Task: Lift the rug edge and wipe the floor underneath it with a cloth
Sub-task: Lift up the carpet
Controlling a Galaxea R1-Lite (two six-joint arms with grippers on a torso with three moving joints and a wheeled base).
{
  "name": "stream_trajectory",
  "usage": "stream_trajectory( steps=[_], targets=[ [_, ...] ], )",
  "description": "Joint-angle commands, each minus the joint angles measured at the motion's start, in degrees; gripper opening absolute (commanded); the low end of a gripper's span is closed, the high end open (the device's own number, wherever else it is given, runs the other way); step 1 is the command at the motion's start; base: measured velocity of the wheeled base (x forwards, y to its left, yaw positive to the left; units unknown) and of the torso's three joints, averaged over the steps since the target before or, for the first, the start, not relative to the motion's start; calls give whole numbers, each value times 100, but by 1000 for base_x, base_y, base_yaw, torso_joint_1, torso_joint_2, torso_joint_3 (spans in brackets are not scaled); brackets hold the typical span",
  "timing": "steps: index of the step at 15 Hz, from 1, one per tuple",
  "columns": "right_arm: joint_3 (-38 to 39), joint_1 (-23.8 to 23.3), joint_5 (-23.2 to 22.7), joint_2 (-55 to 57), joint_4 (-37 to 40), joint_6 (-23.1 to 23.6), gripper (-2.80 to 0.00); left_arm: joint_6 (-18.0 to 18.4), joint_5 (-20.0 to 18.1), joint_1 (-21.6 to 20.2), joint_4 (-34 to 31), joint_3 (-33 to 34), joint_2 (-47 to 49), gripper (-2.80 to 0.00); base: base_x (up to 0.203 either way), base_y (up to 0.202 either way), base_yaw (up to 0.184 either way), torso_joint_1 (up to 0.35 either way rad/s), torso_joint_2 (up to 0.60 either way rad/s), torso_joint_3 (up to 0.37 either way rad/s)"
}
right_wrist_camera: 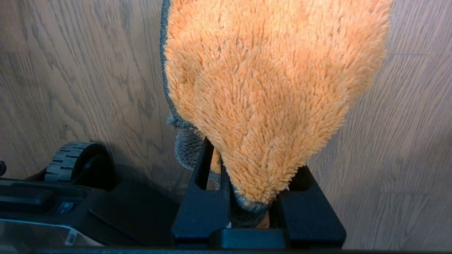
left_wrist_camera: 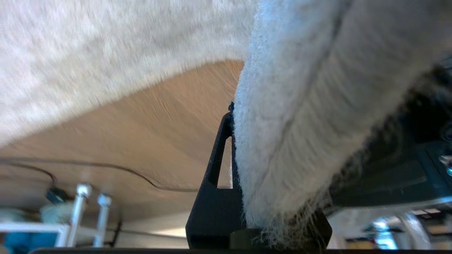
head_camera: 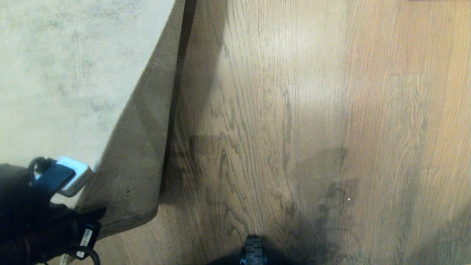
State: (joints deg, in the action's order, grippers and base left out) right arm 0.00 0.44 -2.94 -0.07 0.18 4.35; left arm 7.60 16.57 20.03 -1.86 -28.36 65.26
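The rug edge point(head_camera: 140, 147) is folded up and back over the grey-beige rug point(head_camera: 55, 73), so its tan woven backing shows. At the lower left, my left gripper point(head_camera: 94, 221) is shut on the rug's corner. In the left wrist view the pale pile of the rug edge point(left_wrist_camera: 300, 123) fills the left gripper point(left_wrist_camera: 272, 169) and hides one finger. My right gripper point(right_wrist_camera: 252, 190), outside the head view, is shut on the orange cloth point(right_wrist_camera: 272, 88), whose grey underside hangs beside one of the fingers point(right_wrist_camera: 203, 197). The cloth hangs above the wood-grain floor point(head_camera: 279, 140), apart from it.
Bare planks stretch right of the lifted rug. A wheel of my own base point(head_camera: 254, 252) shows at the bottom middle, and the base wheel point(right_wrist_camera: 70, 158) sits close beside the right gripper. Metal furniture legs point(left_wrist_camera: 81, 211) and a thin cable point(left_wrist_camera: 141, 176) lie beyond the rug.
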Motion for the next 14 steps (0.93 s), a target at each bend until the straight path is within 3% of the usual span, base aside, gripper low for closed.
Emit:
stream_trajectory(
  steps=[1, 8, 11, 14],
  targets=[
    [0, 8, -5, 7, -1, 4, -280, 208, 13, 3, 434, 5, 293, -280, 0, 0, 0, 0, 0, 0],
    [0, 0, -5, 7, 8, 22, -280, 1409, 6, -39, 1987, 5, 798, -280, 0, 0, 0, 0, 0, 0],
    [0, 0, -5, 7, 8, 13, -280, 1946, -21, -259, 2579, 5, 978, -280, 0, 0, 0, 0, 0, 0],
    [0, 0, -5, 7, 8, 57, -280, 2156, -70, -429, 2932, -3, 1135, -280, 0, 0, 0, 0, 0, 0]
  ],
)
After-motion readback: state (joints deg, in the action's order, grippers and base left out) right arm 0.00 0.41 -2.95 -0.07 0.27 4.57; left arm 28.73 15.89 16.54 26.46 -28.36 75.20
